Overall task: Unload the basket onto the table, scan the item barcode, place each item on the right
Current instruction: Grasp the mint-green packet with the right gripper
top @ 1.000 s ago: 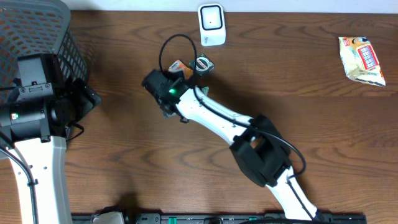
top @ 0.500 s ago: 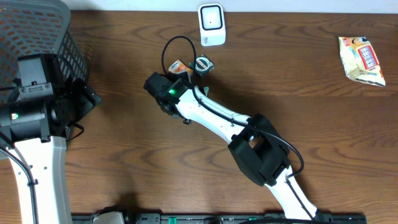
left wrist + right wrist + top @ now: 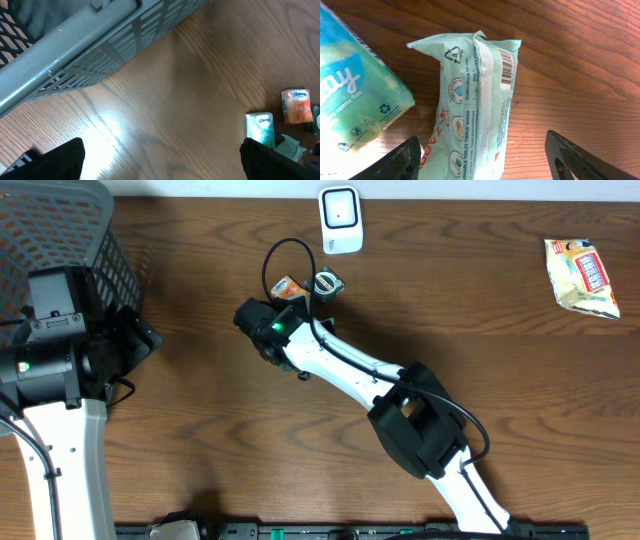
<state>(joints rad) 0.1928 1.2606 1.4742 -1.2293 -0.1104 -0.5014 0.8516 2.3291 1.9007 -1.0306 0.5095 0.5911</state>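
Note:
A mint-green pack of toilet tissue wipes (image 3: 475, 100) lies on the wooden table, its barcode (image 3: 506, 69) facing up on the right flap. My right gripper (image 3: 485, 162) is open and straddles the pack's near end: the left finger (image 3: 390, 162) is close beside it, while the right finger (image 3: 580, 160) stands well clear. From overhead the right gripper (image 3: 258, 330) covers the pack. The white scanner (image 3: 340, 220) stands at the table's far edge. At the left, by the basket, my left gripper (image 3: 162, 160) is open over bare wood.
A teal tissue pack (image 3: 355, 95) lies just left of the wipes. An orange pack (image 3: 288, 286) and a small dark green box sit beyond the right wrist. A grey mesh basket (image 3: 70, 220) fills the far left corner. A snack bag (image 3: 582, 275) lies far right.
The right gripper's jaws have narrowed somewhat around the wipes pack, and the wrist has crept slightly right. The left arm has not moved.

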